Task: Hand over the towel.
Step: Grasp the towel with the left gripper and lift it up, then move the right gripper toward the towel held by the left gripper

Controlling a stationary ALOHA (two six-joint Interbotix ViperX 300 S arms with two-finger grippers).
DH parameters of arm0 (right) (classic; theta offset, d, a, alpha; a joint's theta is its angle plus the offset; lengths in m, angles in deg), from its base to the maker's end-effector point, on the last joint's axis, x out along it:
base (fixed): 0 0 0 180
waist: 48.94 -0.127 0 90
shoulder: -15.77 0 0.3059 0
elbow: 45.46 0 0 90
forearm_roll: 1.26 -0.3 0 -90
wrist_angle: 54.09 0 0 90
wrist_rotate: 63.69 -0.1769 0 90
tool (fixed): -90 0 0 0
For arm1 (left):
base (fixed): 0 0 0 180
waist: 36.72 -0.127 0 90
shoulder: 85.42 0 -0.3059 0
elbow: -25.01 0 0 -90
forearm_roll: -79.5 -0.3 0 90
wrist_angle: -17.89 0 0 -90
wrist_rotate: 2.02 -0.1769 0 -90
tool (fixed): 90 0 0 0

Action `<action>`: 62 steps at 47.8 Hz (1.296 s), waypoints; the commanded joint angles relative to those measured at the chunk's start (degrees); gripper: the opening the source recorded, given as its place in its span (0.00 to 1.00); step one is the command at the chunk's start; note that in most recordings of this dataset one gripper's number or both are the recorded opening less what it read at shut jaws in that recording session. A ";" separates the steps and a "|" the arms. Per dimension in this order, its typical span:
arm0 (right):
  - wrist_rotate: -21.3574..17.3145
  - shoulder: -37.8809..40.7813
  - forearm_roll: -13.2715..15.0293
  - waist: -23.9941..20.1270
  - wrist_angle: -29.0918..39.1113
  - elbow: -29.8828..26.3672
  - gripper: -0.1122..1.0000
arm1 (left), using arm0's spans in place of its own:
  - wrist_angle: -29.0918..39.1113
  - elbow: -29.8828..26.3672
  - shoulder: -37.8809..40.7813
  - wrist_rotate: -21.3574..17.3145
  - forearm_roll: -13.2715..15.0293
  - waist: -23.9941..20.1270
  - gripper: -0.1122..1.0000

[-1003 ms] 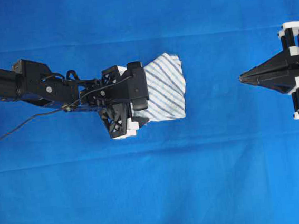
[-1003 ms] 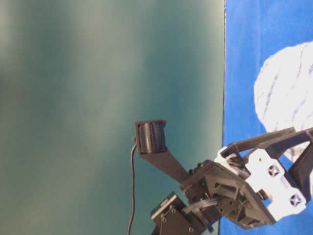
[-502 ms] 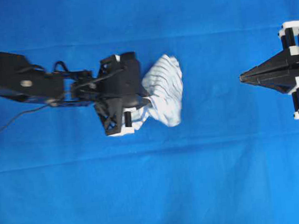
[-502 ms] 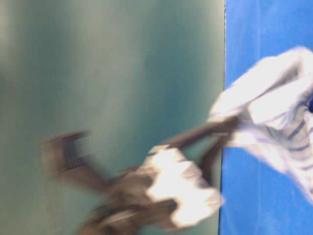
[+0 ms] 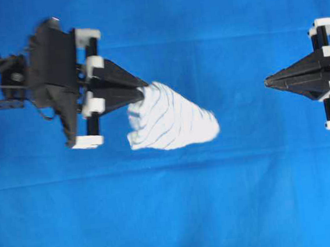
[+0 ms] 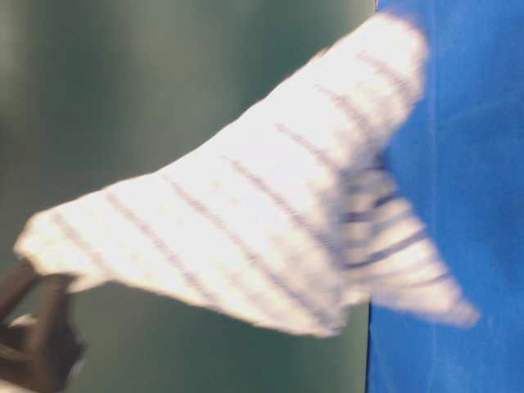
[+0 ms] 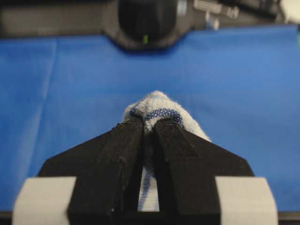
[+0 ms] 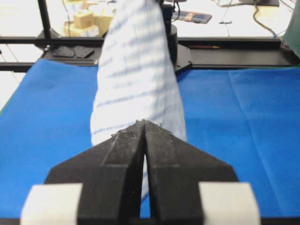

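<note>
Towel [image 5: 171, 123] pinched in left claw [image 5: 141, 92]; right claw [image 5: 268, 82] pressed together, apart, facing it.

blue table cover [image 5: 219, 200] (creased), cardboard boxes [image 8: 84, 21]

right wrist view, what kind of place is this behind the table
Most likely a robotics lab or workshop. Two robot arms face each other over a blue table cover, behind it runs a black metal frame, and past that are benches with cables and boxes.
</note>
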 commanded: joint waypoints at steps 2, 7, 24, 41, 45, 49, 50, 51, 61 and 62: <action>0.09 0.35 0.09 -0.09 -0.44 -1.58 0.10 | -1.93 -0.26 -2.72 -0.09 0.00 0.70 0.13; 0.00 0.70 0.09 -0.09 -0.62 -1.67 0.10 | -2.29 -0.09 -2.81 -0.09 0.00 0.79 0.13; -0.09 8.53 0.09 -0.09 -1.93 -6.15 0.10 | -2.29 -0.35 -2.37 -0.09 0.00 0.70 0.13; -0.09 25.40 0.00 -0.53 -7.82 -15.47 0.61 | -2.29 -0.35 -2.37 -0.09 0.00 0.70 0.13; 0.00 29.53 0.09 -0.53 -8.09 -18.46 0.74 | -2.46 -0.44 -2.29 -0.09 0.00 0.79 0.13; 0.00 33.40 0.09 -0.53 -8.09 -21.45 0.75 | -2.46 -0.35 -2.20 -0.09 0.00 0.70 0.13; -0.09 34.63 0.00 -0.44 -7.91 -22.59 0.75 | -2.55 -0.35 -2.20 -0.09 0.00 0.70 0.13; -0.09 35.42 0.00 -0.44 -7.91 -23.29 0.76 | -2.55 -0.44 -2.11 -0.09 0.00 0.70 0.13; 0.09 41.57 0.09 -0.44 -7.47 -29.71 0.76 | -2.55 -0.53 -2.02 -0.09 0.00 0.70 0.13; 0.09 42.10 0.00 -0.44 -7.38 -30.15 0.76 | -2.55 -0.53 -2.02 -0.09 0.09 0.70 0.13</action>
